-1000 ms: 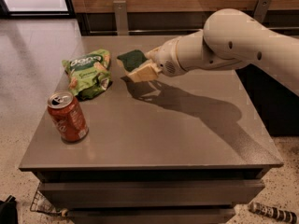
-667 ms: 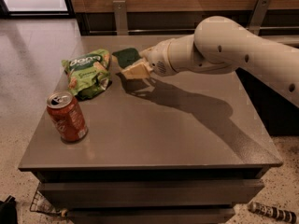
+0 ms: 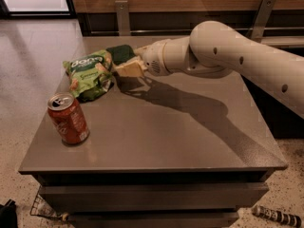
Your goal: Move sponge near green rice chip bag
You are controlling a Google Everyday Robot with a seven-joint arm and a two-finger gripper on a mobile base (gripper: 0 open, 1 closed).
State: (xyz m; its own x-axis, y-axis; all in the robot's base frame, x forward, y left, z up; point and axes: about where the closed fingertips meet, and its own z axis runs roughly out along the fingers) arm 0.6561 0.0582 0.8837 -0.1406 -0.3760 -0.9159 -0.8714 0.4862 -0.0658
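Grey table (image 3: 171, 132), one camera. My arm (image 3: 237, 56) reaches in from 3 o'clock side. My gripper (image 3: 132, 63) sits toward table's 11 o'clock, opening around sponge (image 3: 121, 52) - dark green face up and tilted, pale foam below, shadow on tabletop beneath it. Sponge is at green rice chip bag (image 3: 88, 72)'s 2 o'clock, just beside bag's upper right edge; whether they touch, cannot tell. Bag lies crumpled at 10 o'clock of table. Red soda can (image 3: 69, 118) stands upright at 8 o'clock - well apart from sponge.
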